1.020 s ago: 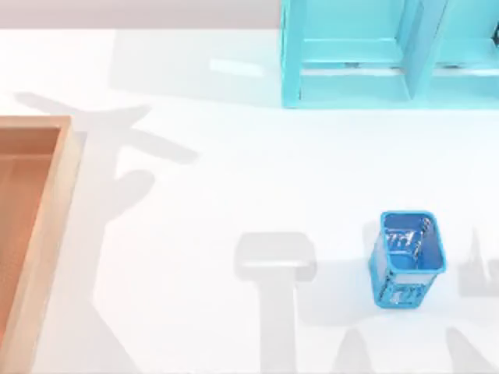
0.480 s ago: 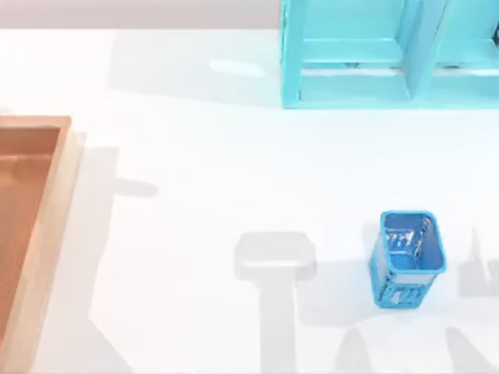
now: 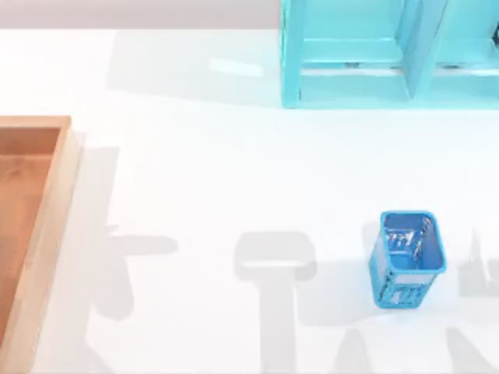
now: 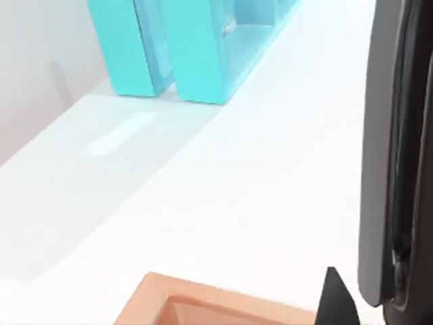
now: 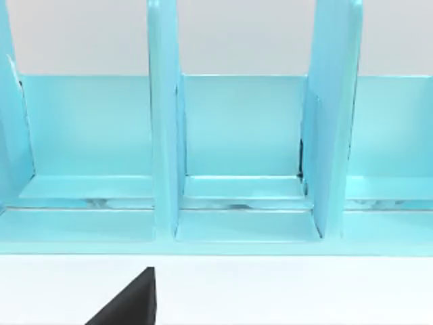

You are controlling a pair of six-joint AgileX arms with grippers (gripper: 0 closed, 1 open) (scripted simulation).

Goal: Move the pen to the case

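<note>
The case point(image 3: 35, 234), an orange-brown wooden tray with lighter rims, lies at the table's left edge. One of its corners point(image 4: 203, 306) sits just below my left gripper point(image 4: 336, 301), which appears as a black tip in the left wrist view. A long dark grey bar point(image 4: 396, 149) runs upright close to that camera. I cannot tell whether it is the pen or part of the gripper. My right gripper point(image 5: 130, 302) hangs above the table facing the cyan shelf unit.
A small blue mesh cup point(image 3: 407, 257) stands at the right front of the table. The cyan shelf unit point(image 3: 366, 54) lines the back right, its open compartments point(image 5: 240, 135) facing the right wrist camera. Arm shadows fall on the white table beside the case.
In the top view the arm shadow beside the case has slid from the back left toward the front. The cup, shelf and case have stayed put.
</note>
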